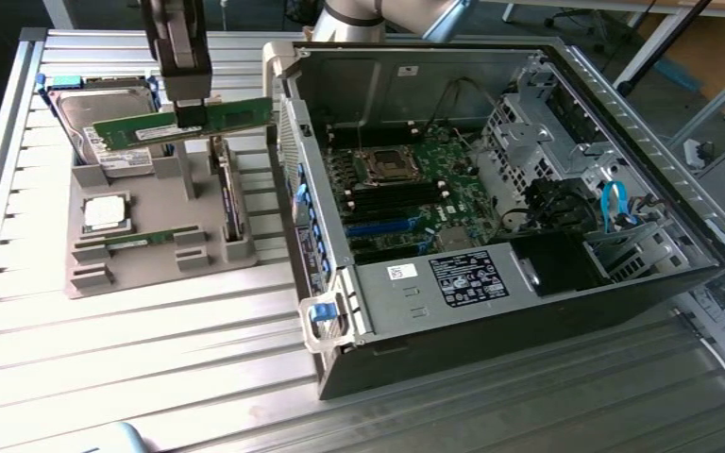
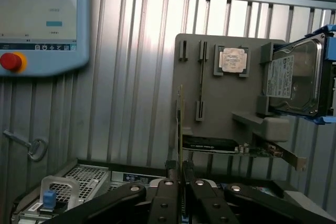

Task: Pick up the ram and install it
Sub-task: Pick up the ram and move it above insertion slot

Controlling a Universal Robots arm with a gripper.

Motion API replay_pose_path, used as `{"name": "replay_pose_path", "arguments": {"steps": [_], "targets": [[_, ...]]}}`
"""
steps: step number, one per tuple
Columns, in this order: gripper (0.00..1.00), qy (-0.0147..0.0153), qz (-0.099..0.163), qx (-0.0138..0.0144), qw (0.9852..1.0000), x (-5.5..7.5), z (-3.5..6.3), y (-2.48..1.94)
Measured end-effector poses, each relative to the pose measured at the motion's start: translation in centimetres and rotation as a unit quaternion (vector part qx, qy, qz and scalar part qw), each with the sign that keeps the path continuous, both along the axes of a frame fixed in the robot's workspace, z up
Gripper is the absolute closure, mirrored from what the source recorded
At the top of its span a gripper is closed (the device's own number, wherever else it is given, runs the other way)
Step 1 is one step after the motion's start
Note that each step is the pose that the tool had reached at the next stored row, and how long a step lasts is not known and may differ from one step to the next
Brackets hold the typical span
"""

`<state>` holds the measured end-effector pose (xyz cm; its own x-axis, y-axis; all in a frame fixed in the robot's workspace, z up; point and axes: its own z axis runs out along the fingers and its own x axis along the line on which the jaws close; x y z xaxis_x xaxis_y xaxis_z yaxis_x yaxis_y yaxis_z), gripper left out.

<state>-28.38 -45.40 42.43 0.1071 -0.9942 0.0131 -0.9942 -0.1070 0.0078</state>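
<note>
ram (image 1: 230, 117) hangs in the end effector (image 1: 190, 121), which is clamped nearly shut on its middle, above the grey tray (image 1: 148, 241) beside the open computer case (image 1: 463, 359).

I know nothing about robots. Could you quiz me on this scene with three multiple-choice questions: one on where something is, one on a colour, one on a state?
1. Where is the ram?
A. Up in the air over the grey holder, outside the computer case
B. Plugged into the board inside the case
C. Lying on the floor

2. What colour is the ram's board?
A. Red
B. Yellow
C. Green

3. What state is the gripper in?
A. Open and empty
B. Shut on the ram
C. Shut with nothing in it

Answers:
1 A: the stick hangs level from the gripper above the holder, clear of the open case.
2 C: its long face is green in the exterior view.
3 B: in the wrist view the fingers press on both sides of the stick's edge.
</note>
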Motion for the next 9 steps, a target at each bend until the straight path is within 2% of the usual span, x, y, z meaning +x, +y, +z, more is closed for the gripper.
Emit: {"name": "replay_pose_path", "arguments": {"steps": [9], "targets": [[0.86, 0.0000, 0.000, -0.0005, 1.0000, 0.77, 0.00, 0.00]]}}
